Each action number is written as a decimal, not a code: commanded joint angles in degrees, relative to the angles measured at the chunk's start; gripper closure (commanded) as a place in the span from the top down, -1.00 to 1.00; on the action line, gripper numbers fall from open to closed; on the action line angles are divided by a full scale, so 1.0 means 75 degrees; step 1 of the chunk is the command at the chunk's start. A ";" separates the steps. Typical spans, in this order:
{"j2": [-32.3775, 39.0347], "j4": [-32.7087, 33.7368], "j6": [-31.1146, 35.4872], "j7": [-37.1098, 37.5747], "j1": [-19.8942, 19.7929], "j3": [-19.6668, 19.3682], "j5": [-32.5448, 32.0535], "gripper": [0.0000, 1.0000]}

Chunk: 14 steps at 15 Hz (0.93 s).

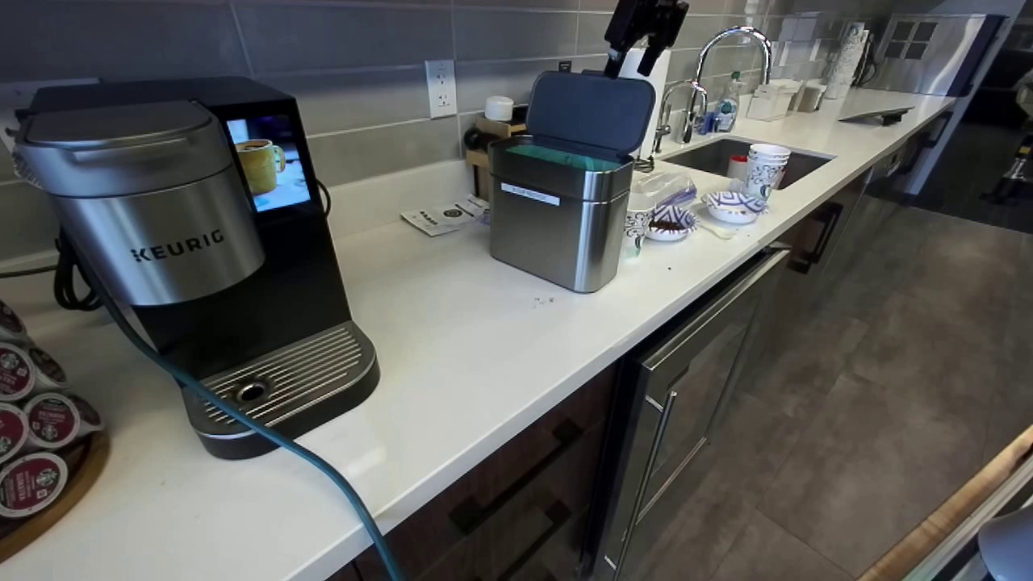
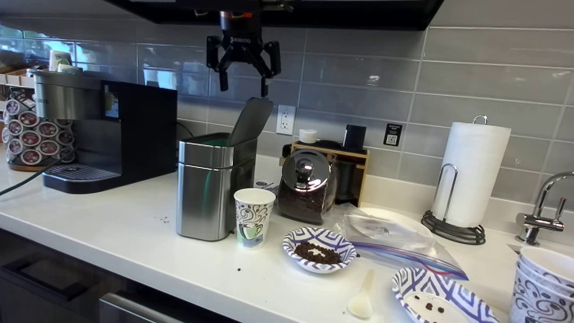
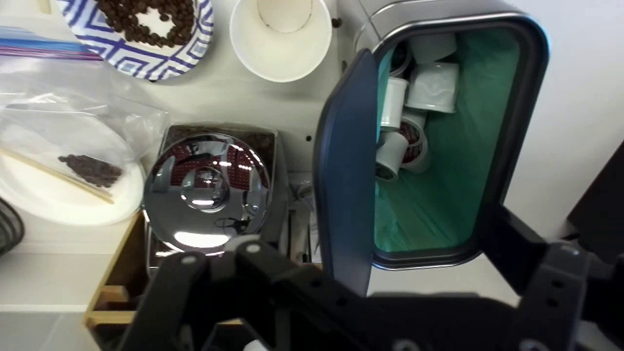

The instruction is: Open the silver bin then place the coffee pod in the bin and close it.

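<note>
The silver bin (image 1: 537, 238) stands upright on the counter in both exterior views (image 2: 204, 197). Its dark lid (image 2: 253, 120) is open and tilted back. In the wrist view, the bin's rim (image 3: 529, 87) surrounds a green liner. Several white coffee pods (image 3: 434, 87) lie inside at one end; I cannot tell which is the task's pod. My gripper (image 2: 244, 85) is open with nothing between its fingers. It points down above the bin, one fingertip just over the lid's top edge; contact is unclear. It also shows at the top of an exterior view (image 1: 631, 64).
The Keurig machine (image 1: 198, 250) stands beside the bin. A paper cup (image 2: 254, 220) stands close against the bin's other side. A glass jar (image 2: 307, 197), a bowl of beans (image 2: 318, 251) and a paper towel roll (image 2: 476, 175) are nearby. A dark hood (image 2: 341, 13) hangs overhead.
</note>
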 commanded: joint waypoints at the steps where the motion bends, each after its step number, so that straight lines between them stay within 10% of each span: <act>1: 0.0267 0.0088 -0.0136 -0.1143 -0.0148 0.0013 0.1026 1.00; 14: 0.0401 0.0884 -0.2503 -0.1214 -0.0081 0.0227 0.2267 1.00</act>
